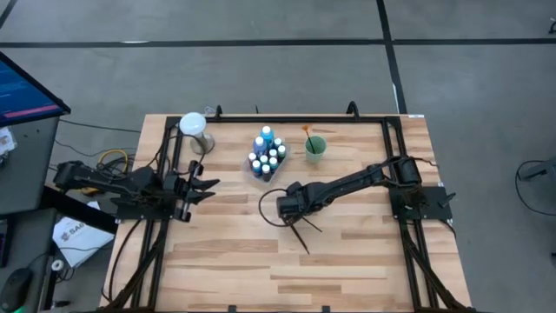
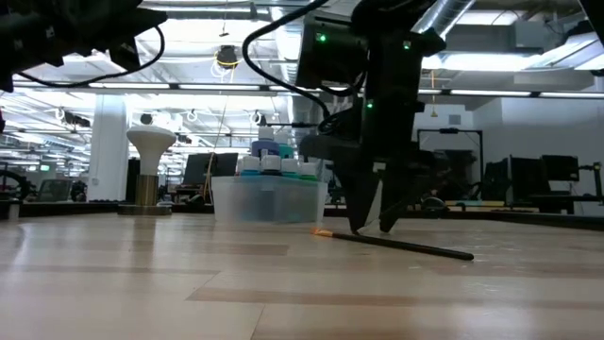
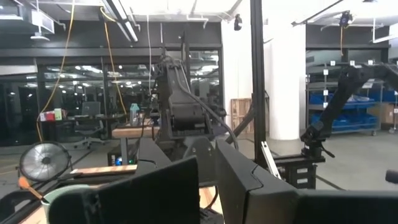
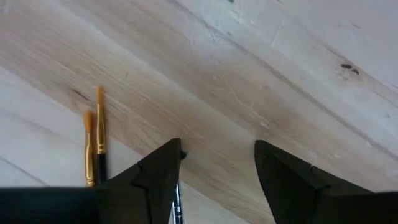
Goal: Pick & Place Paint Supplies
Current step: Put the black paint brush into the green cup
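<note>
High view: paint bottles (image 1: 268, 155) packed in clear tray (image 1: 261, 170) at far centre; one brush (image 1: 307, 136) upright in green cup (image 1: 314, 148). Three brushes (image 1: 302, 231) left on table (image 1: 347, 261). Right gripper (image 1: 287, 207) down beside them, fingers parted, nothing grasped. Left gripper (image 1: 205, 184) idle at left edge, clenched.

Low view: brush (image 2: 396, 244) flat on wood under right gripper (image 2: 370, 227); tray (image 2: 269, 200) behind.

Right wrist view: two orange-tipped brushes (image 4: 94, 140) side by side, outside the fingers.

No legible labels or brands.
</note>
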Available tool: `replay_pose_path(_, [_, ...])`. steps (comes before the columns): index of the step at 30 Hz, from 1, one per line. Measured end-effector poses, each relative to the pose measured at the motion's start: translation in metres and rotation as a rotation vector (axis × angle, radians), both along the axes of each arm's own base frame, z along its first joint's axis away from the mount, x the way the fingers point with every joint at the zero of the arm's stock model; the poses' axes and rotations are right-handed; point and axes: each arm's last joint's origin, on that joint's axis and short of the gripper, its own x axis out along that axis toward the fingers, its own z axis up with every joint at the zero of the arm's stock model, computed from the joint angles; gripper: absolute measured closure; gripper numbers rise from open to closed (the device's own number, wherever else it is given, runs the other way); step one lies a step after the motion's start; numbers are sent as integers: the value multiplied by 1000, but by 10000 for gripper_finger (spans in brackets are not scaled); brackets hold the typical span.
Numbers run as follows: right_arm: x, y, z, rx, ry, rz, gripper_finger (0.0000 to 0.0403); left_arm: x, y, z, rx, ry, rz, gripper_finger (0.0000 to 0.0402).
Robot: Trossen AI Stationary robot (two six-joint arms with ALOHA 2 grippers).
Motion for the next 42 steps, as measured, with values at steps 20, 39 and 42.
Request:
replay_pose_path(20, [-7,16,30,43,-59,156,209,3,0,-3,5,28,-1,401])
replay_pose_path(39, [0,40,0,47,-61,154,220,3,0,-2,3,19,0,401])
replay_pose_path(42, [-1,40,-1,38,-52,145,224,3,0,-2,3,19,0,401])
